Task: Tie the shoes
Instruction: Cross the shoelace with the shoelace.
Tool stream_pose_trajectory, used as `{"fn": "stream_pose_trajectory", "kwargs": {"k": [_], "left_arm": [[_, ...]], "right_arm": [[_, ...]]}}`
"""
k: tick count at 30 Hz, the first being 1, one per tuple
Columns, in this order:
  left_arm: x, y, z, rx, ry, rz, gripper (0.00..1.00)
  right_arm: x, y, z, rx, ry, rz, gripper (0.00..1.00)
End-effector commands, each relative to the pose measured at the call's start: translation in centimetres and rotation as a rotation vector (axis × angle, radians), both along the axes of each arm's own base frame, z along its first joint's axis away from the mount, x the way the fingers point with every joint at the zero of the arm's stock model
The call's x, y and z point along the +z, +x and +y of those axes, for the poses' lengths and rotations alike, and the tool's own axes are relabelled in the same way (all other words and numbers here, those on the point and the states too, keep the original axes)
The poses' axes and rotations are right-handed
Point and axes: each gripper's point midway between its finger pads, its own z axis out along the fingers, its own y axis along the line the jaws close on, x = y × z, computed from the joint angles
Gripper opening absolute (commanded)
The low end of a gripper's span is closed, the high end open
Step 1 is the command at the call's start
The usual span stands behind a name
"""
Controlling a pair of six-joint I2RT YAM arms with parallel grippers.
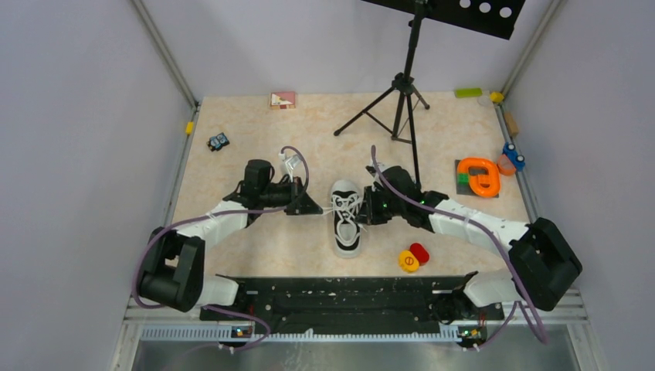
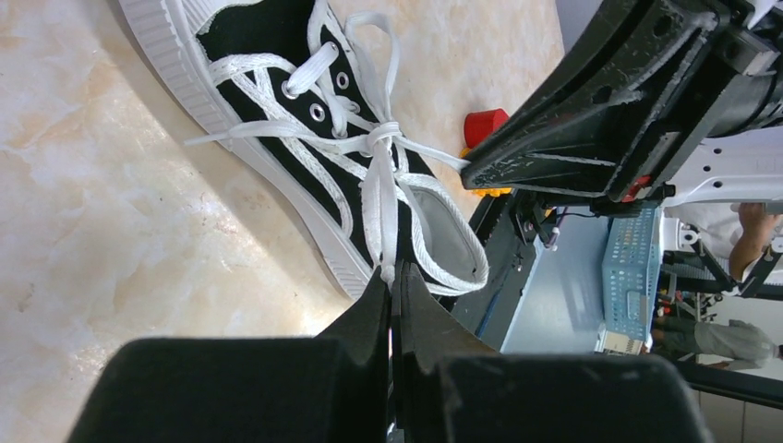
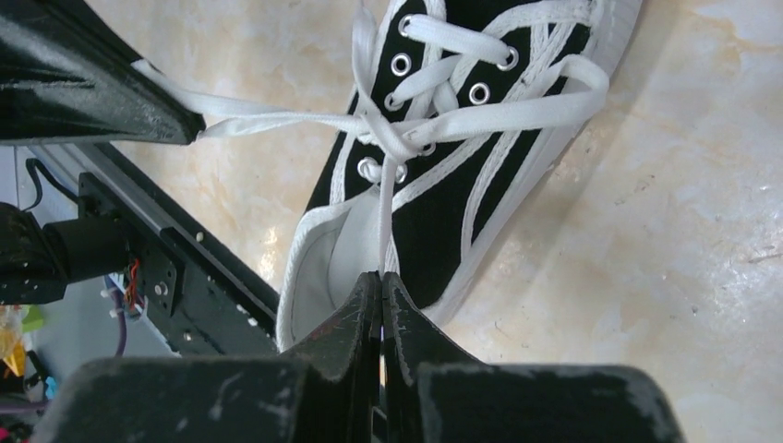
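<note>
Between the two pincers, at mid-table (image 1: 255,139), lay the sneaker (image 1: 347,229). The left gripper (image 1: 317,209) sat just off its left flank and the right gripper (image 1: 363,210) just off its right. Long axis ran near to far. White toe cap pointed at the far wall, heel opening at the near edge, sole flat down. I logged both pincers as pressed together, the left clamped on a doubled length of the white laces (image 2: 379,189), the right on one strand. On the left wrist view the doubled lace ran from the crossing at the upper eyelets straight into the closed fingers (image 2: 365,314). The right wrist view showed the same with a single strand on its side. Both looked taut.
</note>
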Motion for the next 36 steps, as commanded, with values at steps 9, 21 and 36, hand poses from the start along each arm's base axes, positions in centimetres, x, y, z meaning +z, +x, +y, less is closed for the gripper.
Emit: {"fn": "stream_pose_trajectory", "kwargs": {"k": [9,21,36], "left_arm": [[1.3,1.0,-0.7,-0.019,-0.036,-0.044,0.0],[1.3,1.0,-0.7,-0.018,-0.035,-0.043,0.0],[1.3,1.1,-0.7,-0.014,-0.034,-0.045,0.0]], "right_arm": [[2.3,-2.9,-0.1,0.084,0.045,0.008,0.0],[1.2,-4.8,0.1,0.112,0.051,0.051,0.0],[1.0,-5.9,-0.5,0.112,0.05,0.061,0.0]]}}
